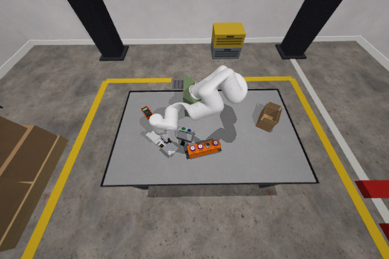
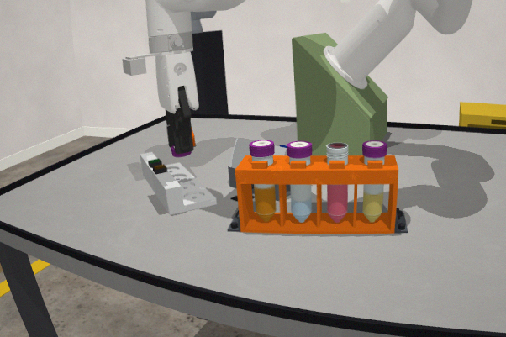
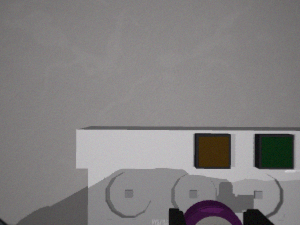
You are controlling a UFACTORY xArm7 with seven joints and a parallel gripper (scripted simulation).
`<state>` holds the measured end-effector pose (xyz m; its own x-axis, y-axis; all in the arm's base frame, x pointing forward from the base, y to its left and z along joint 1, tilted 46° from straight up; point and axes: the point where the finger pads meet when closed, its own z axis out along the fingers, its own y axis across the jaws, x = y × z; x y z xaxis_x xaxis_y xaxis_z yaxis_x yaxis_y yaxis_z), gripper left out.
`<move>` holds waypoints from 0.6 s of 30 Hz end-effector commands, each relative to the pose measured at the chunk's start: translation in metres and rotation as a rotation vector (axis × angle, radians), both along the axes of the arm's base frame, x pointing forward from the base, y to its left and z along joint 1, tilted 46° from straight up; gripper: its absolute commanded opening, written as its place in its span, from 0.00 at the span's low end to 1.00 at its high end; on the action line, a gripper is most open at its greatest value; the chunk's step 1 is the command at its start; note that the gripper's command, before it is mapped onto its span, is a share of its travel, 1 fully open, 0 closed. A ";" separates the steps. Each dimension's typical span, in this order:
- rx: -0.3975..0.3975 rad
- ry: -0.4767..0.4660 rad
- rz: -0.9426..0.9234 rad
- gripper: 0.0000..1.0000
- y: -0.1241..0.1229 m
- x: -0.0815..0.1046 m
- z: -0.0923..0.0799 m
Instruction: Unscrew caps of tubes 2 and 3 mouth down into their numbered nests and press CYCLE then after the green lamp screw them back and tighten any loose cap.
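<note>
My gripper [image 2: 181,148] is shut on a purple cap [image 2: 182,154] and holds it just above the white cap tray [image 2: 176,181], near the lamp end. In the wrist view the cap [image 3: 212,214] sits at the bottom edge between the fingers, over the row of round nests [image 3: 194,191]. The amber lamp [image 3: 212,150] and the green lamp [image 3: 274,151] both look dark. The orange rack [image 2: 317,192] holds several tubes. The pink tube [image 2: 337,150], third from the left in the exterior view, is open. The other three carry purple caps.
The grey key housing [image 1: 185,133] with a green and a blue key stands between tray and rack. An orange meter [image 1: 147,112] lies behind the tray. The arm's green pedestal [image 1: 190,94] and an open cardboard box [image 1: 269,116] stand further back.
</note>
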<state>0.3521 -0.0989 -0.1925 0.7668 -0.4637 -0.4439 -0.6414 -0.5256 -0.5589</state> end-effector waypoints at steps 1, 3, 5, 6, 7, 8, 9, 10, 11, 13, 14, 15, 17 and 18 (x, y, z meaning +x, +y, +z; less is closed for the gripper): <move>-0.005 -0.003 -0.003 0.00 0.011 0.003 -0.014; -0.005 -0.003 -0.003 0.00 0.018 0.003 -0.021; -0.005 -0.003 -0.003 0.00 0.025 0.003 -0.028; -0.005 -0.003 -0.003 0.00 0.028 0.003 -0.032; -0.005 -0.003 -0.003 0.00 0.032 0.004 -0.036; -0.005 -0.003 -0.003 0.00 0.034 0.004 -0.038; -0.005 -0.003 -0.003 0.00 0.034 0.004 -0.038; -0.005 -0.003 -0.003 0.00 0.034 0.004 -0.038; -0.005 -0.003 -0.003 0.00 0.034 0.004 -0.038; -0.005 -0.003 -0.003 0.00 0.034 0.004 -0.038; -0.005 -0.003 -0.003 0.00 0.034 0.004 -0.038; -0.005 -0.003 -0.003 0.00 0.034 0.004 -0.038; -0.005 -0.003 -0.003 0.00 0.034 0.004 -0.038; -0.005 -0.003 -0.003 0.00 0.034 0.004 -0.038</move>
<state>0.3549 -0.0623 -0.2304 0.7672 -0.4645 -0.4423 -0.6408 -0.5258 -0.5594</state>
